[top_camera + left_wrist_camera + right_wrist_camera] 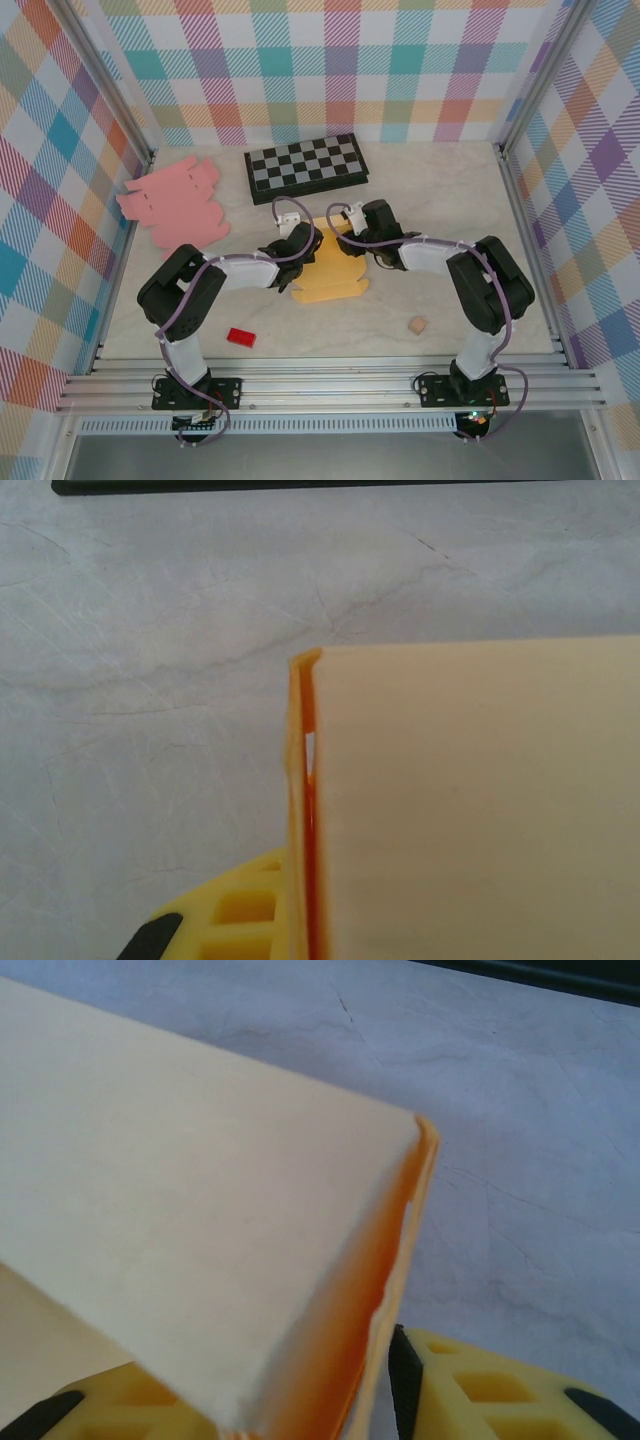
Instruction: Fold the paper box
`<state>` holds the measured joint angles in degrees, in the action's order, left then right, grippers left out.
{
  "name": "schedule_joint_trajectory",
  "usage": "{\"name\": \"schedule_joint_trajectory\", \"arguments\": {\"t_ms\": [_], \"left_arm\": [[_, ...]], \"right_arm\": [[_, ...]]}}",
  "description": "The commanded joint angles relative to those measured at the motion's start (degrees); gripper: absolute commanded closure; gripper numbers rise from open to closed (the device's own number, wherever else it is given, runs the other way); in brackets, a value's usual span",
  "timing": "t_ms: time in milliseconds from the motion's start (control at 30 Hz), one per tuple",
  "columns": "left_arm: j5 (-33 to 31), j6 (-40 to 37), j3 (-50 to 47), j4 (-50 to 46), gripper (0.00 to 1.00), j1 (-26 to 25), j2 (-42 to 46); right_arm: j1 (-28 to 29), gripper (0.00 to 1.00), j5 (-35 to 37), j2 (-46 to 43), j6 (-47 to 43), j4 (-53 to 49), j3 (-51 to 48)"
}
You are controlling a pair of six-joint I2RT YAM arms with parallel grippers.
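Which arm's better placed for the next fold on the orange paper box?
Right, probably: right gripper straddles the raised flap of the pale orange folded paper box; left gripper is shut, pinching its edge as anchor.

Paper box [480, 800] cropped right and below, left claw fingers [240, 915] mostly hidden

A checkerboard [306, 167] lies at the far side of the table [450, 200]. Pink cut-out sheets [172, 203], perhaps card, lie stacked far left. A red block [240, 338] sits near left, and a tan cube [417, 325] near right.
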<state>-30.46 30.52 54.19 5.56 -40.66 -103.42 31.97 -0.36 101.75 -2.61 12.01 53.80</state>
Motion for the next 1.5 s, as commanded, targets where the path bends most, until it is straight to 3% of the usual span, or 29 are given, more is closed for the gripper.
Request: {"name": "schedule_joint_trajectory", "arguments": {"t_ms": [0, 367, 567, 733, 967, 1133, 1333, 1467], "left_arm": [[1.2, 3.5, 1.9, -5.5, 0.94, -0.6, 0.4], [1.1, 8.1, 5.0, -10.9, 0.94, -0.6, 0.4], [0.3, 11.1, 8.5, -16.7, 0.94, -0.7, -0.5], [0.8, 13.7, 10.6, -19.9, 0.94, -0.6, -1.2], [0.7, 15.2, 11.2, -20.7, 0.94, -0.7, -0.5], [0.8, 15.2, 11.4, -20.8, 0.95, -0.7, -0.1], [0.8, 15.2, 11.4, -20.6, 0.94, -0.7, -0.3], [0.4, 15.2, 11.7, -20.9, 0.95, -0.7, -0.8]], "right_arm": [[1.6, 0.59, 5.7, 0.5, 2.0, 5.7, -0.7], [3.5, 0.67, 15.2, 2.6, 3.6, 3.2, 2.3], [5.4, 0.68, 28.9, 3.9, 5.8, -3.8, 5.5], [6.0, 0.82, 35.1, 5.0, 9.3, -12.0, 9.5], [6.3, 0.79, 43.6, 7.6, 15.6, -19.8, 14.2], [6.4, 0.76, 43.2, 7.7, 23.0, -24.4, 17.6], [6.3, 0.73, 27.1, 2.9, 19.5, -10.2, 11.7], [6.3, 0.66, 19.0, 0.5, 17.9, -6.4, 10.2]]}}
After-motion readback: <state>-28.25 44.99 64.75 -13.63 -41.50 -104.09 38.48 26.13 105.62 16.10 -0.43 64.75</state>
